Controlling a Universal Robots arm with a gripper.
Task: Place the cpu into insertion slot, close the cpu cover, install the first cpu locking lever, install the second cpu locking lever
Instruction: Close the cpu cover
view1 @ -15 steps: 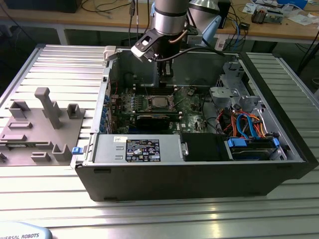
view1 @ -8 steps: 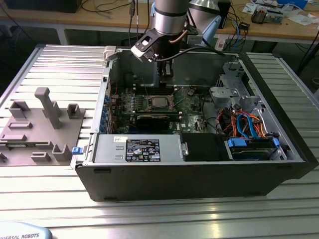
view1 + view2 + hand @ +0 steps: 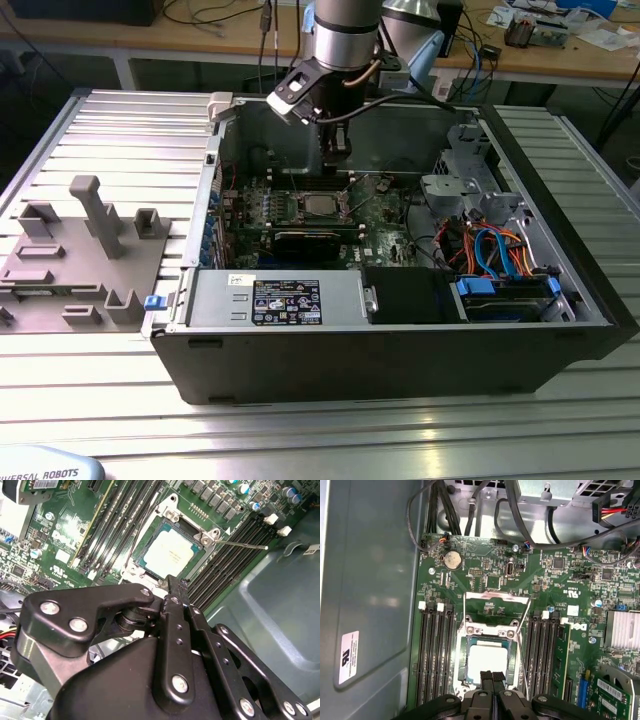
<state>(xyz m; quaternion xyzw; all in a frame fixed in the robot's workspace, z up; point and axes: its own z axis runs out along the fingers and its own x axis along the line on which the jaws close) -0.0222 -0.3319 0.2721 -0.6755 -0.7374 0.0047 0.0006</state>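
A printed sticker (image 3: 286, 301) sits on the power supply box (image 3: 212, 300) (its lines too fine to make out). A white label (image 3: 349, 657) stands on the case wall (image 3: 370, 580). Faint marks on the cpu (image 3: 169, 555) are unreadable too.

A table (image 3: 110, 130) of ribbed, silvery metal slats spanned the exterior view from edge to edge. An open black computer case (image 3: 400, 350) lay on its side across the middle and right of the frame, resting directly on the slats. At the frame's left sat a flat grey fixture plate (image 3: 80, 270) carrying upright grey blocks, just beside the case. A small blue piece (image 3: 152, 301) showed between plate and case. A pale rounded object (image 3: 45, 467) occupied the bottom left corner.
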